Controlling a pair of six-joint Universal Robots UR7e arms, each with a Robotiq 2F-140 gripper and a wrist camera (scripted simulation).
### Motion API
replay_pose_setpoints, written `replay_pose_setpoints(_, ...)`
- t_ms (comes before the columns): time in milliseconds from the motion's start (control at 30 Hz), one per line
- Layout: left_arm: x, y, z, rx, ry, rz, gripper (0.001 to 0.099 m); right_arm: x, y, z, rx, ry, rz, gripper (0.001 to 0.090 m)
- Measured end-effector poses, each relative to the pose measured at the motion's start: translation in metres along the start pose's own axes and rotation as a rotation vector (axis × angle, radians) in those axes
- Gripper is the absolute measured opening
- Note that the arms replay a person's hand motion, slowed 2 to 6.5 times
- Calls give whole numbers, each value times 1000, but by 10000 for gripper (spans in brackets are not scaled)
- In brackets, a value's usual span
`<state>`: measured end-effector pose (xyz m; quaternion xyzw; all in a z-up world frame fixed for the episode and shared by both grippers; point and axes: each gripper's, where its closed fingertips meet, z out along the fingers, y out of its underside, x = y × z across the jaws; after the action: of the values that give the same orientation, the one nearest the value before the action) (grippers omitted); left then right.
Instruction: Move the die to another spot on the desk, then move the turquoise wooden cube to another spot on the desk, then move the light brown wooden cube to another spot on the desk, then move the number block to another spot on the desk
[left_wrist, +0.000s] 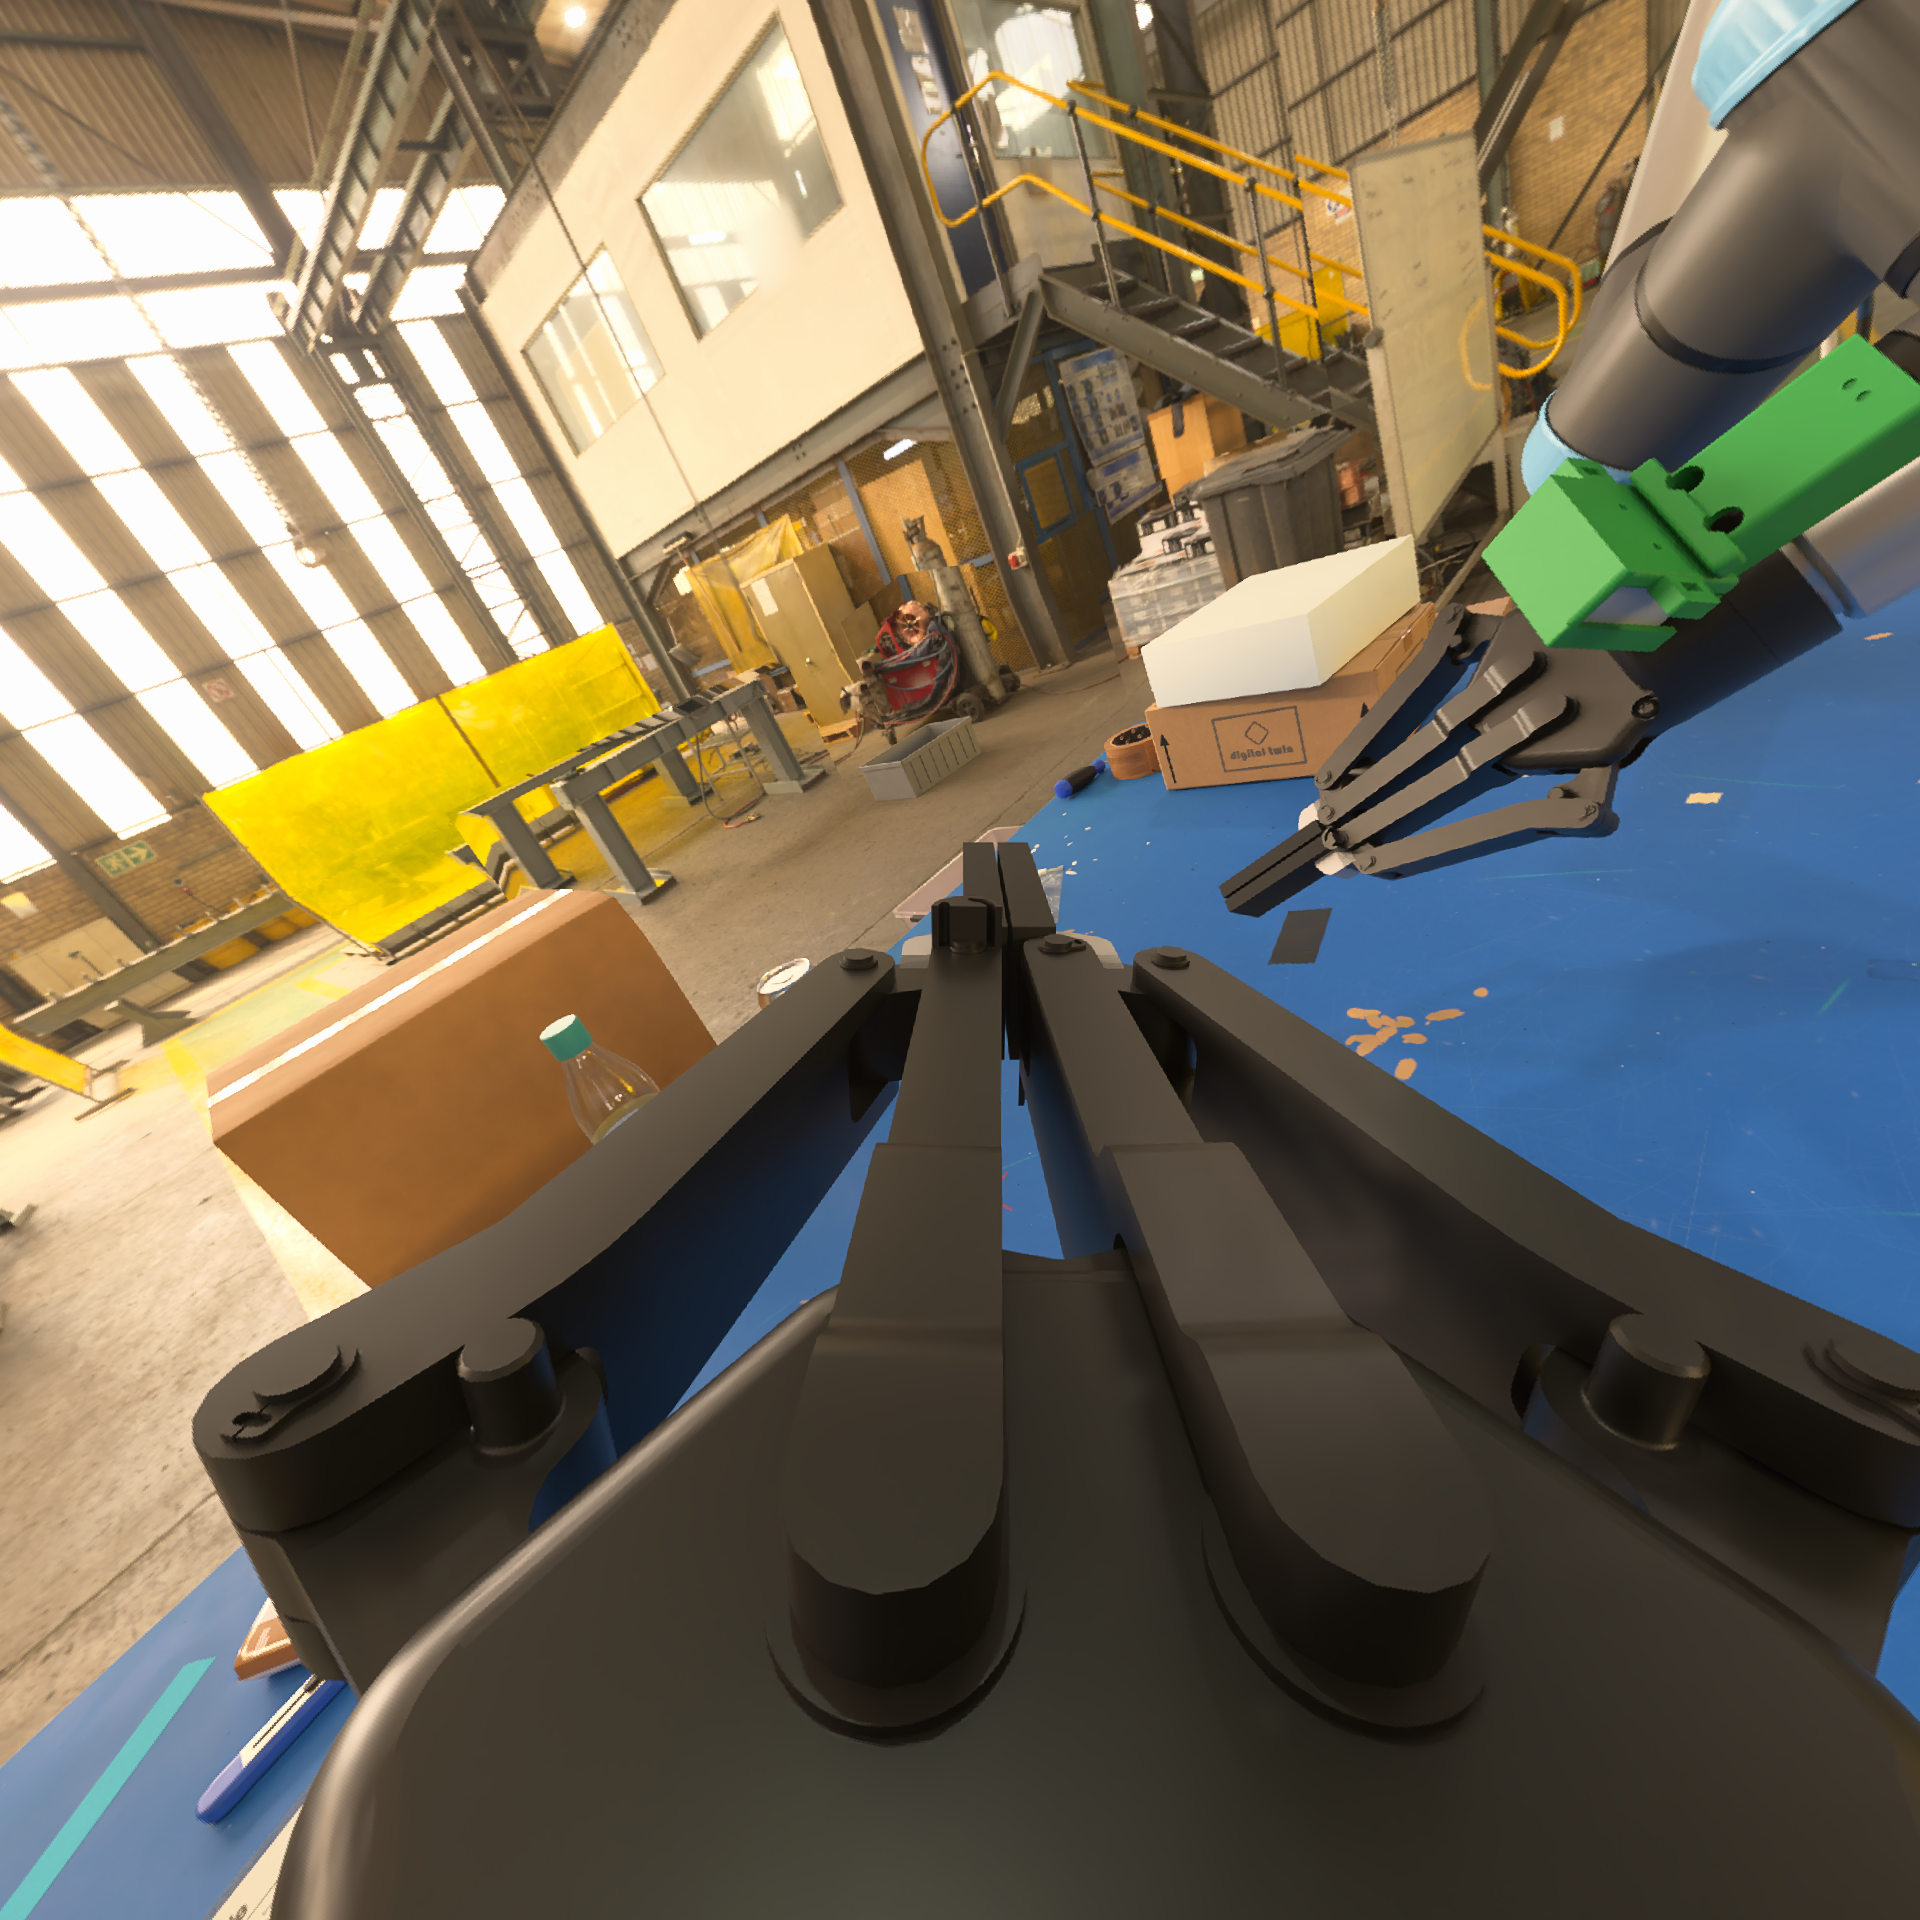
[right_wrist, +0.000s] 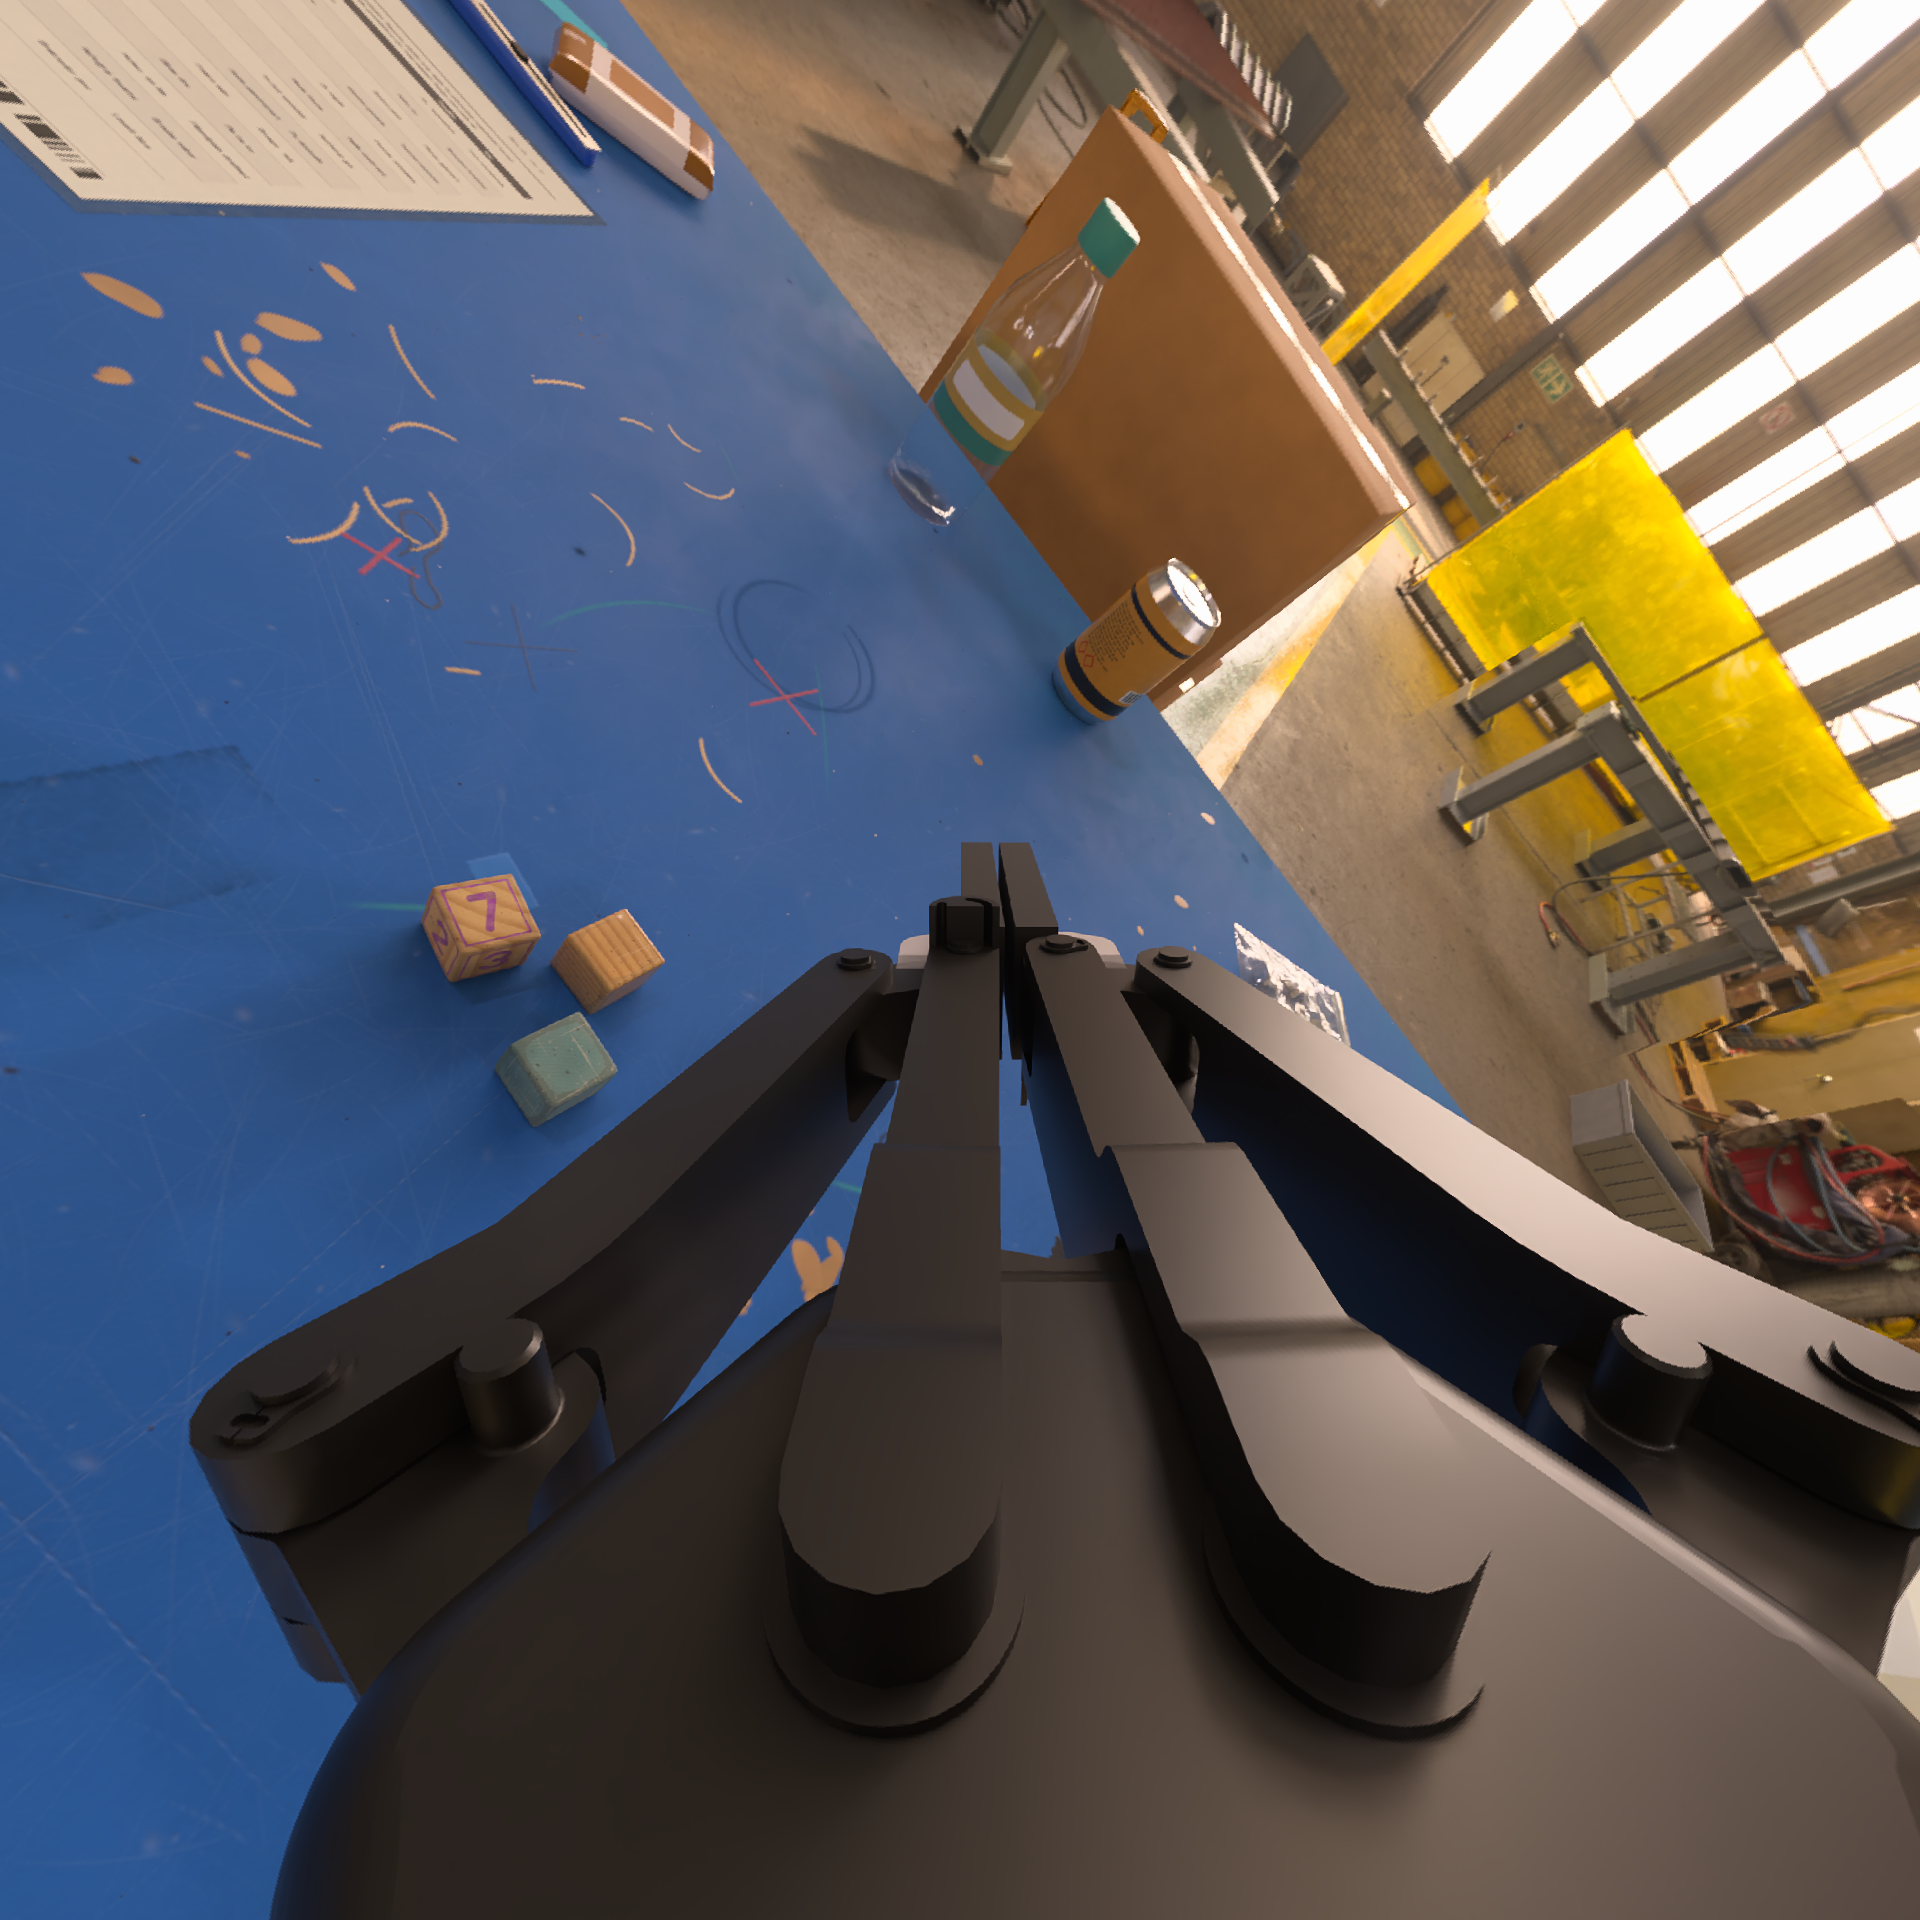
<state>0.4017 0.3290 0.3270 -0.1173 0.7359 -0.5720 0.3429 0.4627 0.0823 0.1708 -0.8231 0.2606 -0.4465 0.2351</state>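
In the right wrist view, three cubes lie close together on the blue desk (right_wrist: 208, 1299), left of my right gripper (right_wrist: 997, 883). They are the number block (right_wrist: 480, 925) with purple digits, the light brown wooden cube (right_wrist: 608, 958) and the turquoise wooden cube (right_wrist: 556, 1067). The right gripper is shut with nothing between its fingers, above the desk near its edge. My left gripper (left_wrist: 997, 883) is shut and empty above the desk edge. The left wrist view also shows the right gripper (left_wrist: 1278, 883) farther off, shut. No die shows in either view.
A clear bottle (right_wrist: 1023, 353), a can (right_wrist: 1138, 649) and a crumpled plastic bag (right_wrist: 1288, 982) stand along the desk edge. A printed sheet (right_wrist: 281, 104), a blue pen (right_wrist: 525, 78) and a white-brown box (right_wrist: 634, 109) lie farther off. A cardboard box (left_wrist: 1278, 727) bears a white block (left_wrist: 1288, 613).
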Motion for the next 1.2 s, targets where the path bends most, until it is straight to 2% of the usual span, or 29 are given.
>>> replay_pose_setpoints(333,2,2,2,-14,2,7,9,-17,14,15,-77,-69,45,25)
replay_pose_setpoints(400,2,2,2,-19,0,9,9,-21,19,20,-105,-85,67,50)
replay_pose_setpoints(533,1,3,2,-27,-6,16,9,-26,30,32,-177,-115,123,216)
replay_pose_setpoints(633,0,4,2,-30,-11,19,9,-28,37,42,-230,-133,172,282)
replay_pose_setpoints(833,0,5,3,-31,-7,15,9,-34,45,62,-310,-179,260,307)
replay_pose_setpoints(1033,0,6,4,-35,-2,6,9,-37,56,79,-395,-199,297,314)
replay_pose_setpoints(1200,1,8,4,-45,4,6,9,-43,70,87,-499,-232,308,379)
